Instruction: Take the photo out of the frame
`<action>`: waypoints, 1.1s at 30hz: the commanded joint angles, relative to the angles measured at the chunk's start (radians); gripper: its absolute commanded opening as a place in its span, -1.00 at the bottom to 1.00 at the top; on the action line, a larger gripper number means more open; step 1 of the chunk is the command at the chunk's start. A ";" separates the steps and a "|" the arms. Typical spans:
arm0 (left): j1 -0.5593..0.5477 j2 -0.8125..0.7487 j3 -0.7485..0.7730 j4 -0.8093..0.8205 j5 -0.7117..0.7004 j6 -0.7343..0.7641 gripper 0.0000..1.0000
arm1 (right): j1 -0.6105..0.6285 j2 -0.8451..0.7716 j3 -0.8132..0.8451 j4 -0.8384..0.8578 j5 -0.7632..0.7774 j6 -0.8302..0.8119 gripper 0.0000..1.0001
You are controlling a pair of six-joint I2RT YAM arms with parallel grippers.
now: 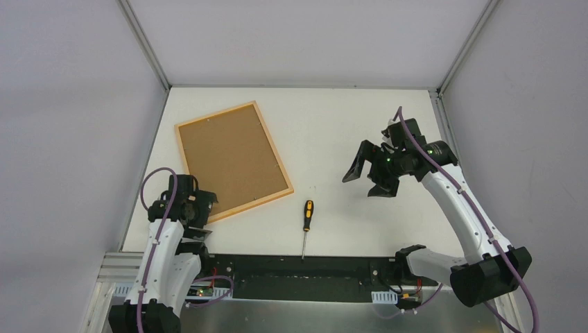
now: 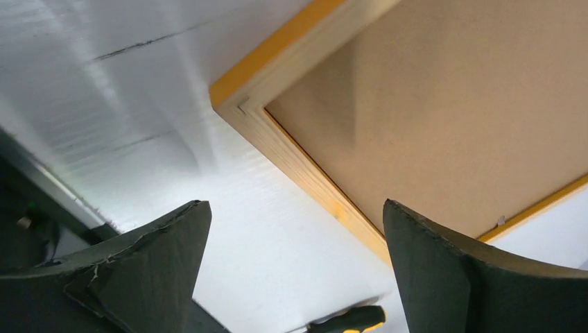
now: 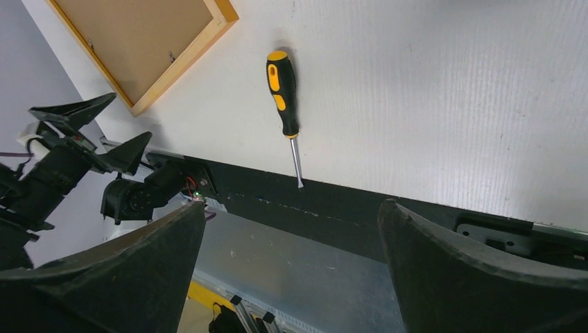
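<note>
A robotics lab cell: white tabletop [image 1: 347, 125] boxed by plain grey panels [image 1: 69, 139] on aluminium rails [image 1: 145, 45]

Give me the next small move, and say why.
Probably lower the right gripper onto the screwdriver handle. The frame lies back up with the backing still in, what look like small tabs at its edge, and the photo hidden. The right jaws are open and empty, and the screwdriver lies free.
</note>
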 commanded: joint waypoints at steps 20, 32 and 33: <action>-0.855 0.784 0.643 0.447 0.079 0.571 0.83 | 0.043 -0.017 -0.123 -0.082 0.043 0.021 0.98; -1.016 1.119 0.817 0.374 0.018 0.651 0.43 | 0.044 -0.233 -0.217 -0.118 0.127 0.112 0.98; -1.025 1.135 0.822 0.373 0.021 0.652 0.39 | 0.044 -0.245 -0.225 -0.123 0.132 0.114 0.98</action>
